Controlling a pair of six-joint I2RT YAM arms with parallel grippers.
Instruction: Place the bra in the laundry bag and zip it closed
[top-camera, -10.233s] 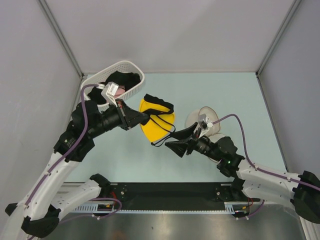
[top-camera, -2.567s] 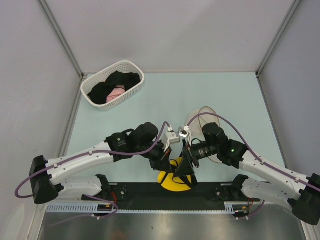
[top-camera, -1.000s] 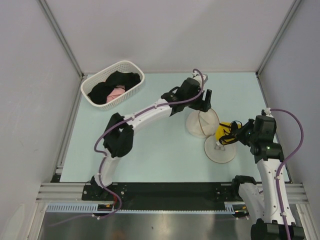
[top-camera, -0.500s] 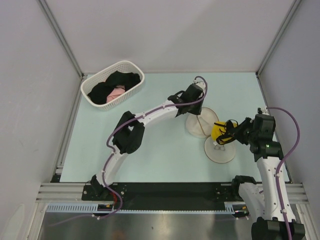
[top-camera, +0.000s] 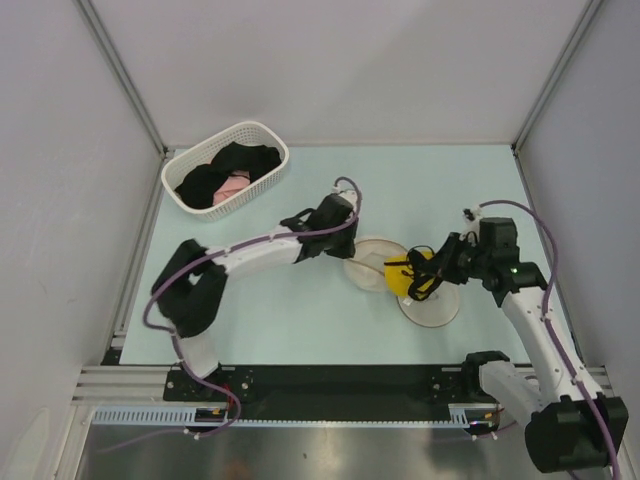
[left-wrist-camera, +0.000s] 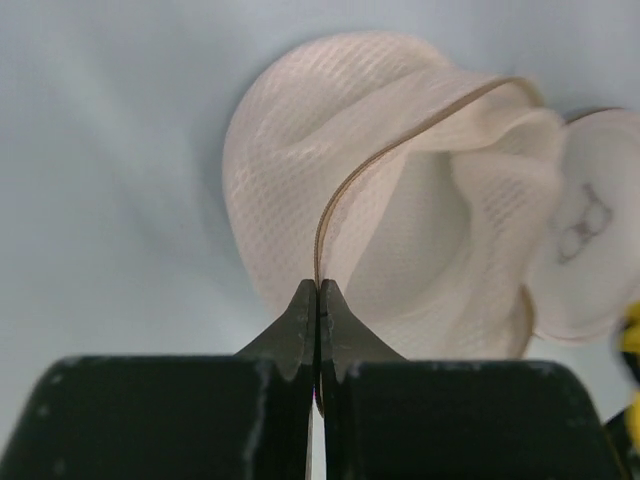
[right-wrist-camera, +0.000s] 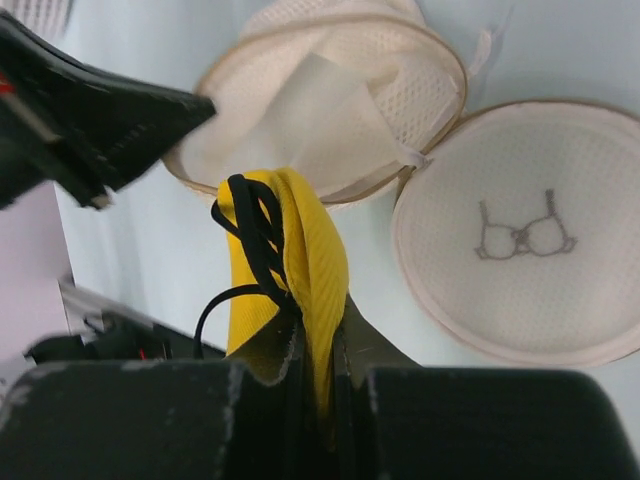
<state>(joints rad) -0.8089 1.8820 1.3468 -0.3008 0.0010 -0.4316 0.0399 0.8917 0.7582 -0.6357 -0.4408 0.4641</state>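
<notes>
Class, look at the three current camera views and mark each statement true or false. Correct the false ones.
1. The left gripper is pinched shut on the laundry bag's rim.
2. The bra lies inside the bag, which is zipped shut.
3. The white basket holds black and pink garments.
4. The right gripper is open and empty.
1. True. The left gripper is closed on the rim of the laundry bag.
2. False. The bra hangs outside the bag, which lies open in two halves.
3. True. The white basket holds black and pink garments.
4. False. The right gripper is shut on the bra.
</notes>
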